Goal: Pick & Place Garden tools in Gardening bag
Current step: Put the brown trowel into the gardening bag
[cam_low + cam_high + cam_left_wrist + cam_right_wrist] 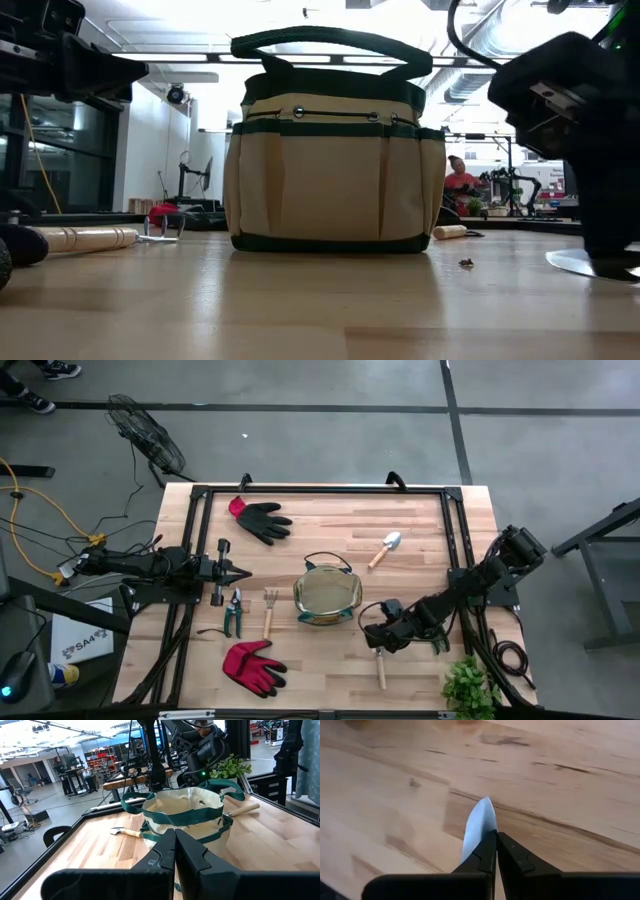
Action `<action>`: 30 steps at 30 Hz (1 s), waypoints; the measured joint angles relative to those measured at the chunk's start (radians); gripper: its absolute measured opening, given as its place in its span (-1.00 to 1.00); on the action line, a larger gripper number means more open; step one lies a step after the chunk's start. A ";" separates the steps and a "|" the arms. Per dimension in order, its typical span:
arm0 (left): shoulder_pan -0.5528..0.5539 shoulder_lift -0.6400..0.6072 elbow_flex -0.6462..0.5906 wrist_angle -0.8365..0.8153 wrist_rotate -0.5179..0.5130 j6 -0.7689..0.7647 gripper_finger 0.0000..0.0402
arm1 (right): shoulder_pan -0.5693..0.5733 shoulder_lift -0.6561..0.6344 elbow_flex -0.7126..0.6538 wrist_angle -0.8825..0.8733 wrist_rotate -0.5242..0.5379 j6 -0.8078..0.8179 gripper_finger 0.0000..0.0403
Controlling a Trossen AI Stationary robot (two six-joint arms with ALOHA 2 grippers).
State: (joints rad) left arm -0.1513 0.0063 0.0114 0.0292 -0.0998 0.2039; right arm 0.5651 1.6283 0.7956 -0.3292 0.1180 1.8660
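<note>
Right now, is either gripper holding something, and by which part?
The right gripper seems to pinch a trowel by its silver blade, jaws shut. The left gripper holds nothing.

Light wooden plank desk [330, 530] with black frame rails. At centre: round olive-tan fabric bag with dark green rim [326, 597]. At 11 o'clock: black-and-red glove [262, 519]. At 1 o'clock: wooden-handled silver trowel [384, 548]. At 9 o'clock: wooden-handled fork [269, 613], green-handled pruners [233, 612]. At 7 o'clock: red glove [253, 665]. At 5 o'clock: second wooden-handled trowel [380, 670].
</note>
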 joint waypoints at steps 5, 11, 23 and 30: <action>0.000 0.000 0.000 0.000 0.000 0.000 -1.00 | 0.000 -0.002 0.000 0.029 0.023 -0.014 -0.98; 0.000 0.000 0.000 0.000 0.000 0.000 -1.00 | 0.000 -0.029 0.000 0.026 0.055 -0.032 -0.98; 0.000 0.000 0.000 0.000 0.002 0.000 -1.00 | 0.017 -0.136 0.000 -0.073 0.118 -0.033 -0.98; 0.000 0.000 0.000 0.000 0.005 0.000 -1.00 | 0.017 -0.164 0.000 -0.128 0.124 -0.031 -0.98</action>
State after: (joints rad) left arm -0.1510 0.0060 0.0113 0.0296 -0.0948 0.2039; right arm 0.5819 1.4645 0.7959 -0.4572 0.2425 1.8351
